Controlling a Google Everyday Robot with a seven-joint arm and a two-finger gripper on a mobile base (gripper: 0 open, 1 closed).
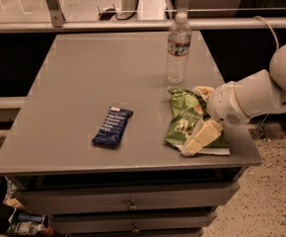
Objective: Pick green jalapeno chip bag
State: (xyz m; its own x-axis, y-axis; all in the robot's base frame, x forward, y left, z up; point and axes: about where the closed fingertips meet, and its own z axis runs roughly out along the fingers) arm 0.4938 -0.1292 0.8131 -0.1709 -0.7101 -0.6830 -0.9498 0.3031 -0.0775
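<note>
The green jalapeno chip bag [182, 120] lies flat on the grey table [84, 83] near its right front corner. It is crinkly green foil with pale lettering and a white bottom edge. My gripper [198, 115] reaches in from the right on the white arm and sits low over the bag's right half. It is open, with one cream finger [202, 91] at the bag's far end and the other [200, 138] on its near end. The bag still rests on the table.
A dark blue bar wrapper [112, 126] lies left of the bag at mid-table. A clear water bottle [178, 48] stands upright just behind the bag. The table's right and front edges are close to the bag. Drawers [128, 204] sit below.
</note>
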